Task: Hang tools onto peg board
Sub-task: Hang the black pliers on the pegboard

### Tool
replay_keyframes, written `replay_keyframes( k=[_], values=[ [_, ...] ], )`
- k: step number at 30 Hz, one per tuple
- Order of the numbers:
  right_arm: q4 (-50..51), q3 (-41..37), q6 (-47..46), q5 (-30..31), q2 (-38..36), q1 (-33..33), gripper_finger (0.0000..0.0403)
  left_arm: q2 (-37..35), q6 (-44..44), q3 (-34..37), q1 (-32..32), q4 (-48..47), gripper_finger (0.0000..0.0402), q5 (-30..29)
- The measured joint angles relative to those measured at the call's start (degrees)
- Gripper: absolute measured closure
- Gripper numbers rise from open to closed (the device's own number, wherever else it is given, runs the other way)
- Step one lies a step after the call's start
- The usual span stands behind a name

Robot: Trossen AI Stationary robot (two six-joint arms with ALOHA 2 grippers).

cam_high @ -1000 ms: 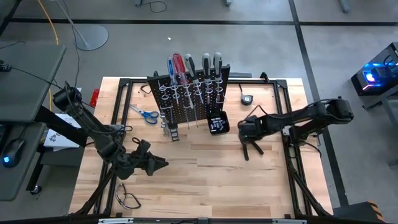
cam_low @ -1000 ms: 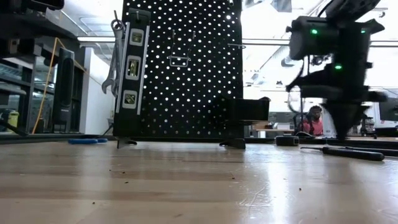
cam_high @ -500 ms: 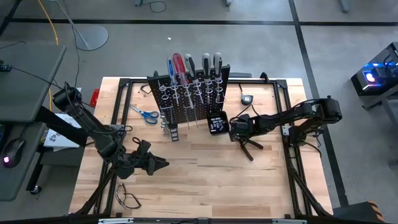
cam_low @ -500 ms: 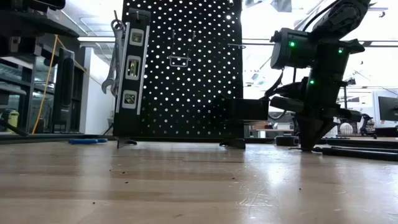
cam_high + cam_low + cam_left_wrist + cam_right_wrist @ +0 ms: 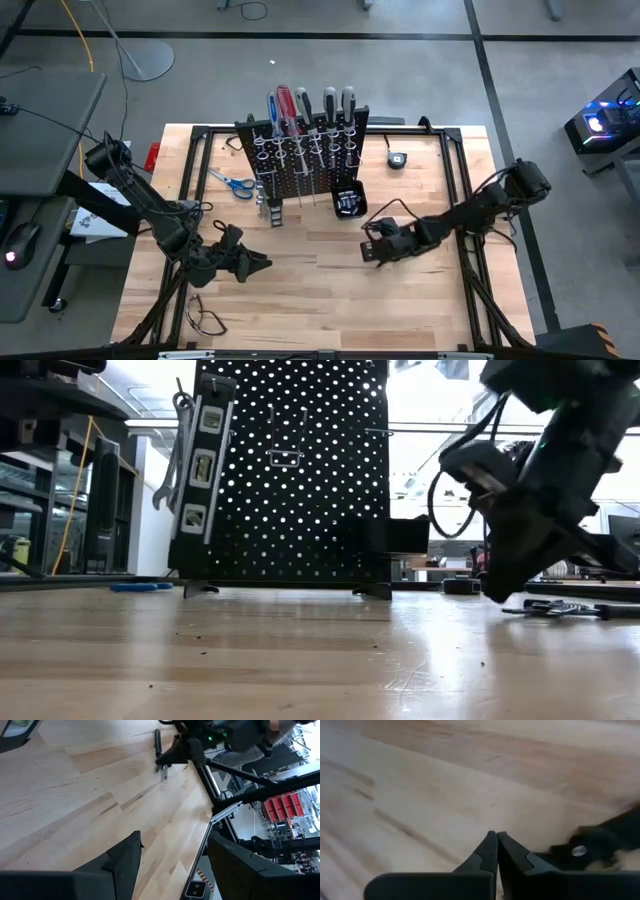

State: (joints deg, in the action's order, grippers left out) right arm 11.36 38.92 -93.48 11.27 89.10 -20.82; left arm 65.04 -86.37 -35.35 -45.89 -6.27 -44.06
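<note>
Pliers (image 5: 555,608) lie flat on the table at the right edge of the low view, not yet picked up. The right claw (image 5: 368,250) sits just beside them with its two fingers pressed together on nothing. In its own wrist view the fingertips (image 5: 495,839) meet over bare wood, and the pliers' dark riveted joint shows off to one side.

Over the last second this claw has swept from the middle right of the overhead frame, next to the small black box (image 5: 350,198), down and leftward to the centre of the table. It stayed closed throughout. Judging by that, it passed over or nudged the pliers rather than gripping them, so it will need to open and line up again before any lift.

The left claw (image 5: 262,264) waits at the lower left of the overhead frame with its fingers apart and empty, unmoved.

Farther out, the peg board (image 5: 305,160) stands at the upper centre with screwdrivers (image 5: 300,105) already in its rings. In the low view, the level (image 5: 200,465) on its left edge now hangs tilted where it hung straight, which suggests the board was jolted. Blue scissors (image 5: 232,182) lie on the table left of the board, also unhung.
</note>
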Motion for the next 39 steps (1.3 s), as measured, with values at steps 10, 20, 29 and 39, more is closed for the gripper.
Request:
replay_keyframes(
  k=[10, 20, 29, 39],
  values=[
    [19.26, 10.11, -1.53, 8.76, -2.56, -5.33, 0.0403, 0.0, 2.9, 0.0, -0.35, 0.27, 0.0193, 7.84],
    [49.22, 18.42, -7.15, -1.81, -2.71, -7.37, 0.0403, 10.25, 14.13, -0.91, -0.12, 14.35, 0.0244, 15.85],
    [54.69, 18.43, -11.98, -1.69, -7.7, -12.6, 0.0403, 29.72, 32.64, -17.1, 10.53, 14.68, 0.0396, 20.91],
    [59.85, 18.43, -13.0, 8.66, -18.25, -19.1, 0.0403, 54.94, 51.84, -44.84, 23.25, 12.29, 0.0401, 16.5]
  ],
)
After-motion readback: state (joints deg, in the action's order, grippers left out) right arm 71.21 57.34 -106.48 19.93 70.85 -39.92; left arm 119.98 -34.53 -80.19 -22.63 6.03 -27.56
